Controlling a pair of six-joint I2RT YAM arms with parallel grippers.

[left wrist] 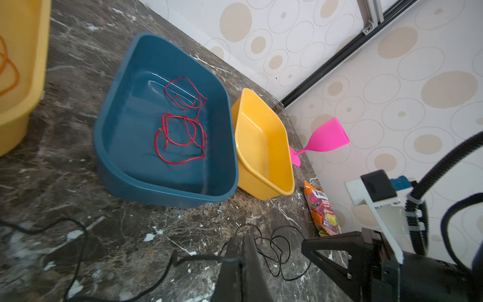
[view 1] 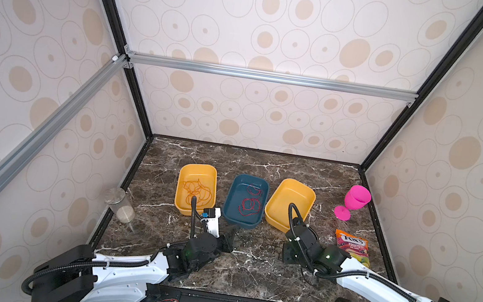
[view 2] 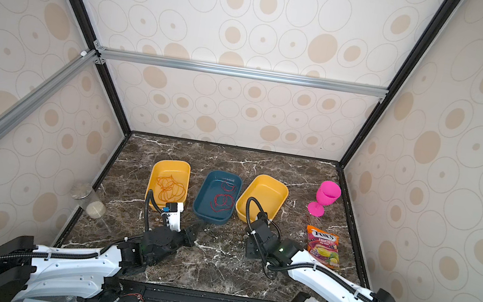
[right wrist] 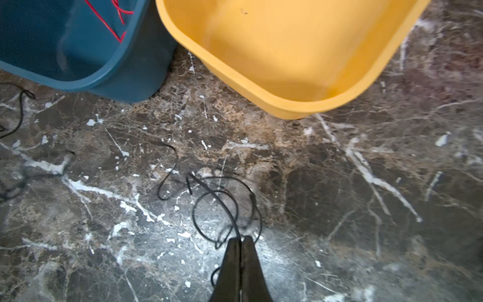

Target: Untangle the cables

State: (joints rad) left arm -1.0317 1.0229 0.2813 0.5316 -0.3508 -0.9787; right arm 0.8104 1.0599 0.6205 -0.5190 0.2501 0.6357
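An orange cable (view 1: 196,192) lies looped in the left yellow tray (view 1: 184,179). A red cable (view 1: 248,203) (left wrist: 180,130) lies in the blue tray (view 1: 234,189) (left wrist: 109,125). A thin black cable (left wrist: 277,251) (right wrist: 217,206) is tangled in loops on the marble table in front of the trays. In the left wrist view my left gripper (left wrist: 241,239) is shut, and a strand of the black cable runs into its jaws. My right gripper (right wrist: 240,238) is shut on another part of the same black cable. In both top views the two grippers (view 1: 232,233) (view 1: 287,253) sit low over the table, close together.
The right yellow tray (view 1: 308,197) (right wrist: 287,109) holds nothing and stands just behind my right gripper. A pink goblet (view 1: 356,201) and a candy bag (view 1: 352,248) are at the right. A glass jar (view 1: 120,205) lies by the left wall.
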